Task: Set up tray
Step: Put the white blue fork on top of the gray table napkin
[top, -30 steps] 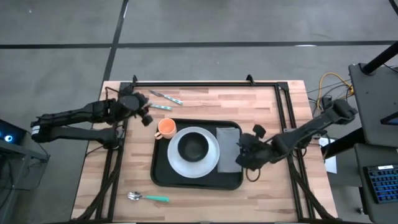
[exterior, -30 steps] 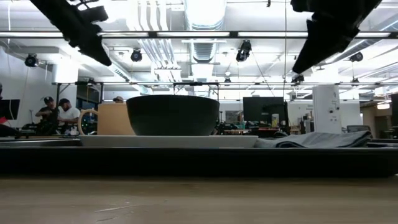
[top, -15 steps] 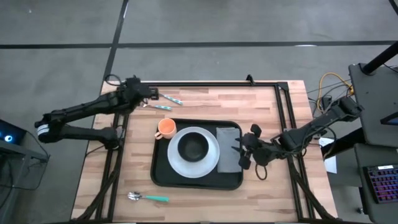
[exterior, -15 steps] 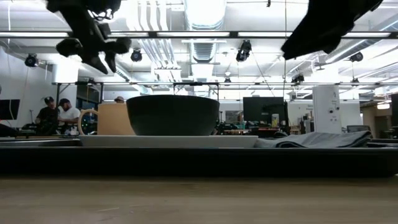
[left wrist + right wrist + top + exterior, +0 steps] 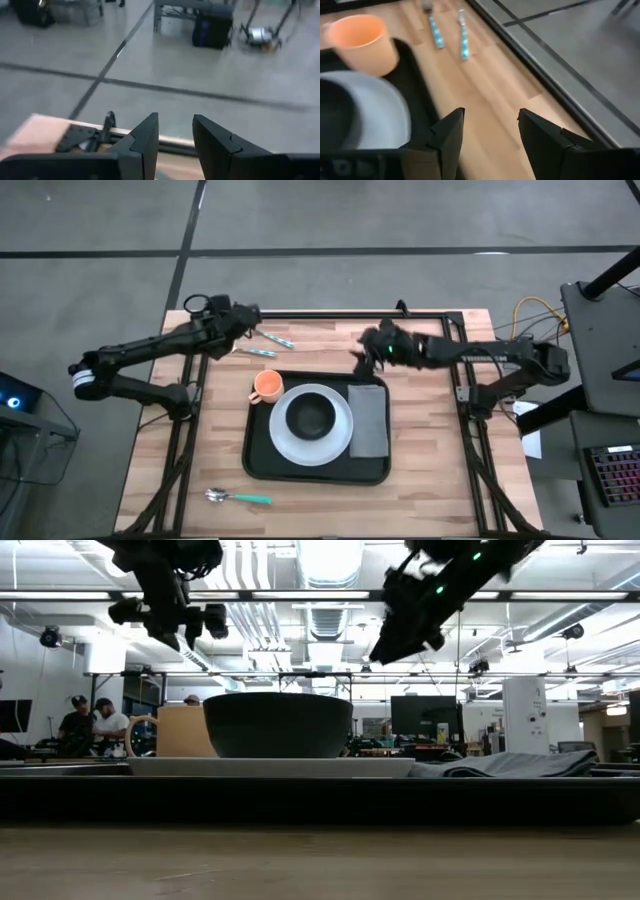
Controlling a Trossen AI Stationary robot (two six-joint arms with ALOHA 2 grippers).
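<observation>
On the butcher-block wooden table (image 5: 420, 480), the large flat black rectangular tray (image 5: 262, 462) is seen lying near the middle, already loaded.

A round white plate (image 5: 338, 442) with a dark bowl (image 5: 311, 416), an orange plastic cup (image 5: 267, 386) and a folded grey cloth napkin (image 5: 368, 420) are carried on it. The tray is judged stiff, light when bare but weighted by its load, with a smooth, slippery surface; a hold on the low raised rim at a short side would be safest. The right gripper (image 5: 374, 346) is held above the table just beyond the tray's far edge, its fingers spread and nothing between them. The left gripper (image 5: 247, 314) is poised by the far-left corner, narrowly parted and unloaded. Two teal-handled utensils (image 5: 262, 344) lie beside it; their heads cannot be made out. A teal-handled spoon (image 5: 238, 498) lies near the front edge.
</observation>
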